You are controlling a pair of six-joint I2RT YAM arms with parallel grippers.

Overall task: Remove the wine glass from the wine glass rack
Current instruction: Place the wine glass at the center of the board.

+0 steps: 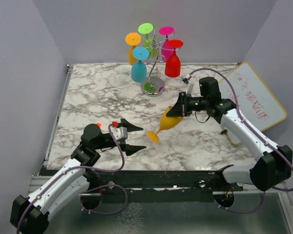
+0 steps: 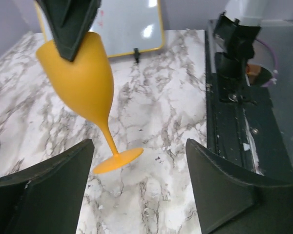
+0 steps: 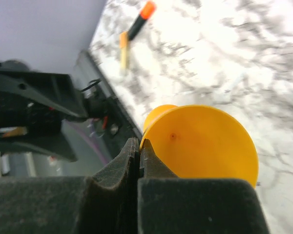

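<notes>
The right pincer (image 1: 178, 111) is clamped tight on the rim of the yellow wine glass (image 1: 167, 122), one finger inside the bowl and one outside, with only the thin wall between them. The glass is off the rack and hangs tilted from that grip, its bowl up at the right pincer and its stem slanting down and away towards the left pincer (image 1: 143, 139). The left pincer is wide open and holds nothing. The round foot of the glass sits just ahead of its fingertips, in line with the gap between them and touching neither. The foot hangs well above the marble table (image 1: 97, 97). The wire rack (image 1: 156, 80) stands upright well beyond the right pincer, towards the back wall. It carries five glasses upside down: blue (image 1: 138, 70), orange (image 1: 132, 53), green (image 1: 147, 41), pink (image 1: 166, 48) and red (image 1: 173, 66). A whiteboard (image 1: 256, 97) leans on the far side of the right arm.
</notes>
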